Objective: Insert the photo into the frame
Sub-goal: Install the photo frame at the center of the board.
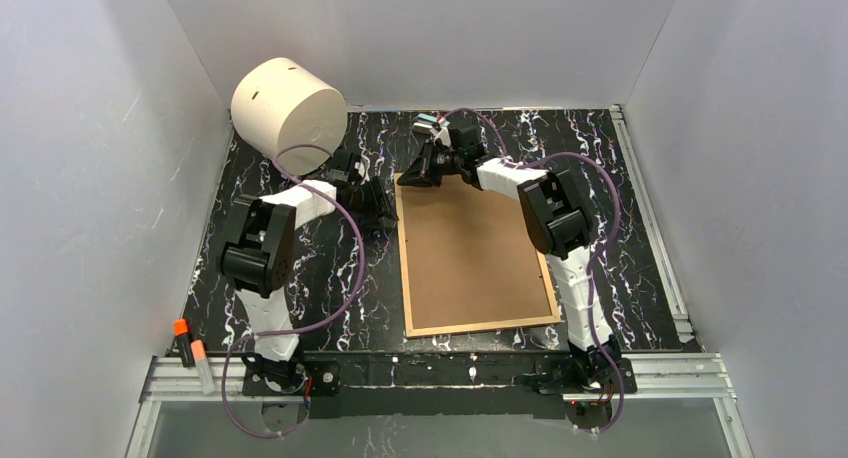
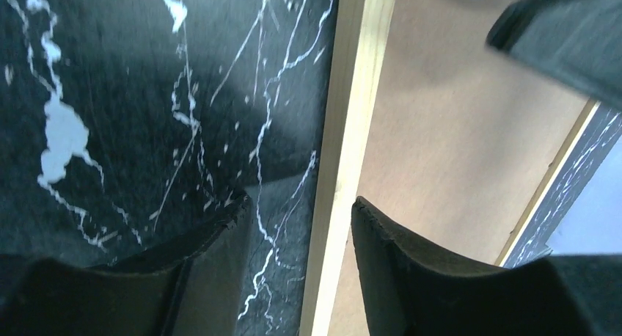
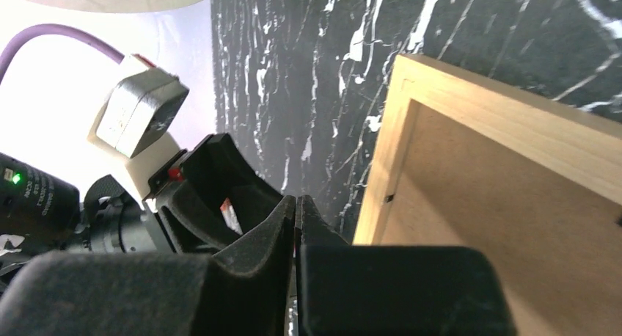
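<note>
Left tool (image 2: pixel 299 226) astride frame (image 2: pixel 350 94)

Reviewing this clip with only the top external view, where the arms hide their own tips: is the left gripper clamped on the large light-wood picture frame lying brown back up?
Observer: No. The left wrist view shows the left gripper open, one finger each side of the wooden edge of the frame.
Operator: And the right gripper?
Observer: Right wrist view: shut, nothing between its fingers, beside the frame's corner.
Operator: Is the back board flush?
Observer: No, it sits recessed below the wooden edge.
</note>
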You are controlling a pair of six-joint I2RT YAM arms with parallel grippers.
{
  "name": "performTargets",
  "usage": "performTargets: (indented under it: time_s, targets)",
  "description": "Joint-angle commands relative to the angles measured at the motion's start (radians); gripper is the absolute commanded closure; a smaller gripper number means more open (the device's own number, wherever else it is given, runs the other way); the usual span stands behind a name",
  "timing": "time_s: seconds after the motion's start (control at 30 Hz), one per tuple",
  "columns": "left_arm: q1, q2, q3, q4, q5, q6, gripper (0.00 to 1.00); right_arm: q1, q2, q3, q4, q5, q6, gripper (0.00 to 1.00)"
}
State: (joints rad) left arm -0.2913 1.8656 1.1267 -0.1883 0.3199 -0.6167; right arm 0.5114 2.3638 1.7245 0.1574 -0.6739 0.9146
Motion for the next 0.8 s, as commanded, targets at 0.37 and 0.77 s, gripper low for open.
performTargets:
  time_s: [0.37, 0.77]
  targets:
    - [-0.018, 0.169, 0.003, -0.047, -0.138, 0.052, 0.63, 0.009, 0.061, -0.028, 0.041, -0.023, 0.068, 0.91]
    - [-0.04, 0.194, -0.001, -0.095, -0.21, 0.058, 0.72, 0.018, 0.097, 0.001, -0.023, 0.029, 0.027, 0.92]
